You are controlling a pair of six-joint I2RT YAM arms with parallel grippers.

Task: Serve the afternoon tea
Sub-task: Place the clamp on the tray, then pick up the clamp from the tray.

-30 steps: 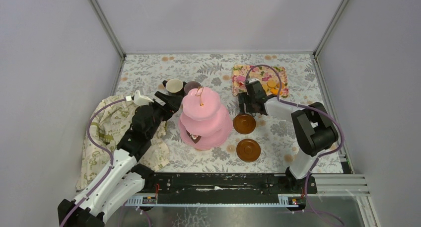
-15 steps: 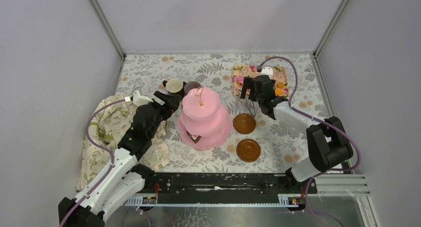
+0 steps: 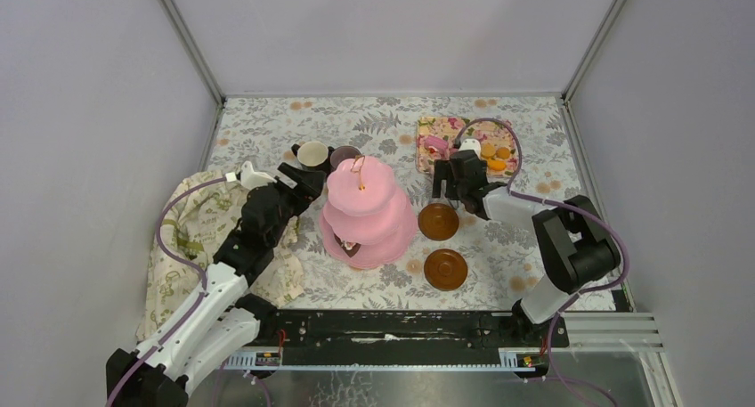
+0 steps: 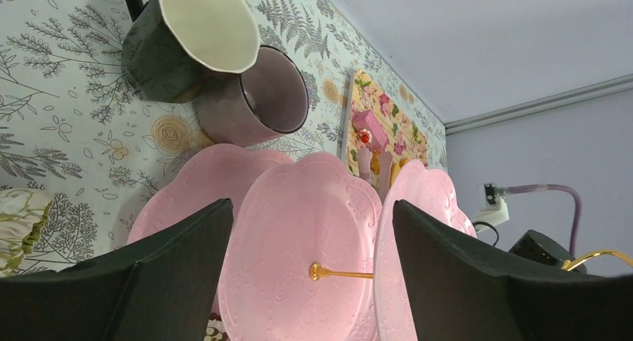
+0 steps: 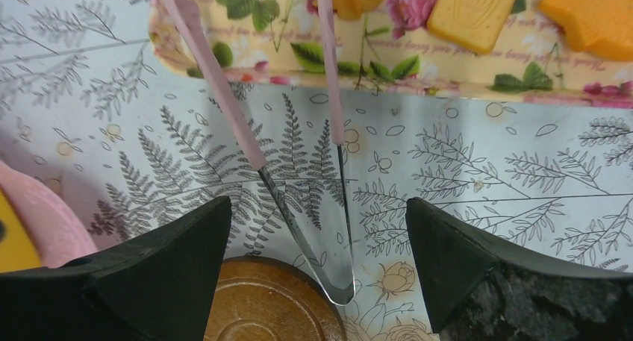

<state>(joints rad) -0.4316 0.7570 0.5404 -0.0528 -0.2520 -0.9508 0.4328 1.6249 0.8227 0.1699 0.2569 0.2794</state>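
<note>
Leaf-print surface (image 3: 267,122): stand (image 3: 367,213) dead centre, mugs (image 3: 313,154) at its upper left, saucers (image 3: 438,221) to its right. Left hand (image 4: 311,204) spread, empty, facing the stand; right hand (image 5: 317,203) spread around pink tongs (image 5: 328,65), not gripping. Stand looks rigid, top-heavy, so I'd take the gold loop (image 3: 358,165).

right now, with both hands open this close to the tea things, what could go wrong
1. The right hand hangs open over the pink tongs, whose tips lie on the floral tray and whose bent end is by a saucer. An off-centre grab may swing them into it.
2. The left hand is open beside the tall cake stand. A push could tip it or bump the two mugs close by.
</note>
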